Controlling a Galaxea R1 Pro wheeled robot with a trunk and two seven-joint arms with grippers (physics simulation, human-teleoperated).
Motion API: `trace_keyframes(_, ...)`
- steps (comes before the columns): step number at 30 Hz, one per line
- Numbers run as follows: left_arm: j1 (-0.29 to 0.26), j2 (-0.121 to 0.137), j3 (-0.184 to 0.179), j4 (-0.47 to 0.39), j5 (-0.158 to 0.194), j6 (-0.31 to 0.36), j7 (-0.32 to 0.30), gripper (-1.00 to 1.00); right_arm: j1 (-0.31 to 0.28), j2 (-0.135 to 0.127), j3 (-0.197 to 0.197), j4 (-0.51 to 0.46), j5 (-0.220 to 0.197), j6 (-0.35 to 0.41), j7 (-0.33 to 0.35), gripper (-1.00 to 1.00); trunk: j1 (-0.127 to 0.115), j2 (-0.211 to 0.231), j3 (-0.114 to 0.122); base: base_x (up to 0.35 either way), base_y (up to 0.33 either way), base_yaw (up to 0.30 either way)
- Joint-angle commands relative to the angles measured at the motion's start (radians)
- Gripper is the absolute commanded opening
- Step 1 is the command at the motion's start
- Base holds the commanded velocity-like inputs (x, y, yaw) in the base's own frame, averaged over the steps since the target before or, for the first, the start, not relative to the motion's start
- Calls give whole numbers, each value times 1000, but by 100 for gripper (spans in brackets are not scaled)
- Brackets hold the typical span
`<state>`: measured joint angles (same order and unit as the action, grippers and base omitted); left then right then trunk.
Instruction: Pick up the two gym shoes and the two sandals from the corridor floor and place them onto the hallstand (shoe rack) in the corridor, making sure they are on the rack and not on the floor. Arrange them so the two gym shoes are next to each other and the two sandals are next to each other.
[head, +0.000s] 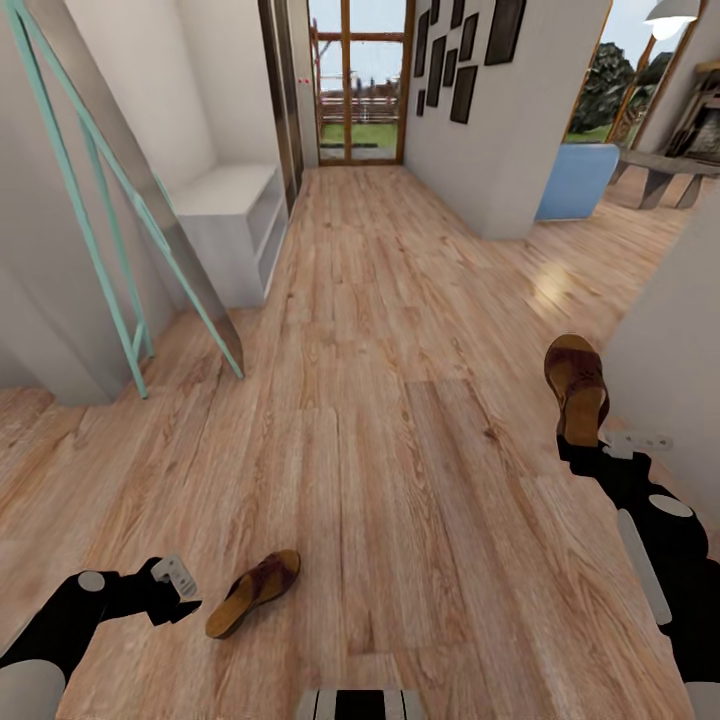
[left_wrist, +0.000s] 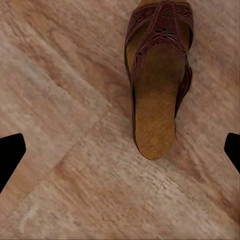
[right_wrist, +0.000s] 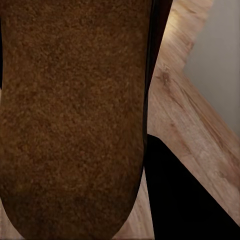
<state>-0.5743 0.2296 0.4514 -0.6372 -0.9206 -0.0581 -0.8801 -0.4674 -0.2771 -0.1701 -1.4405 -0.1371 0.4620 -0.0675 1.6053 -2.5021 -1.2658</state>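
Note:
One brown strap sandal (head: 255, 592) with a tan sole lies on the wood-plank corridor floor (head: 400, 350), close in front of me. My left gripper (head: 185, 590) hovers just to its left, open. In the left wrist view the sandal (left_wrist: 157, 100) lies ahead of the spread black fingertips (left_wrist: 10, 155), apart from them. The other sandal (head: 577, 385) is lifted off the floor at the right, with my right gripper (head: 592, 440) shut on its heel end. Its cork sole (right_wrist: 70, 110) looms close in the right wrist view. The gym shoes are out of view.
A tall mirror with a teal frame (head: 120, 200) leans against the left wall. Beyond it stands the plain low light-grey hallstand (head: 235, 225). A white wall corner (head: 670, 330) is close by the right arm. A blue armchair (head: 575, 180) and a glass door (head: 355, 90) lie farther off.

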Motion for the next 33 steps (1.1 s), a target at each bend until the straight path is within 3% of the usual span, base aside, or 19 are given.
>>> trace_keyframes(1,-1,-1,5,-2,-9,-6,-4,100,0,-1,1,-1,-13,4,-9,-100,0,-1,-6,0,0,0)
trace_keyframes(10,-2,-22,5,-50,4,-5,1,100,0,-1,1,-1,-13,4,-9,-100,3,-2,-48,0,0,0)
trace_keyframes(17,8,-23,5,-52,3,-4,3,100,0,-1,1,-1,-13,5,-9,-100,3,-2,-54,15,0,0)
trace_keyframes(33,9,-24,4,-52,3,-9,4,100,0,-1,1,-1,-13,4,-9,-100,3,-2,-55,168,-32,0)
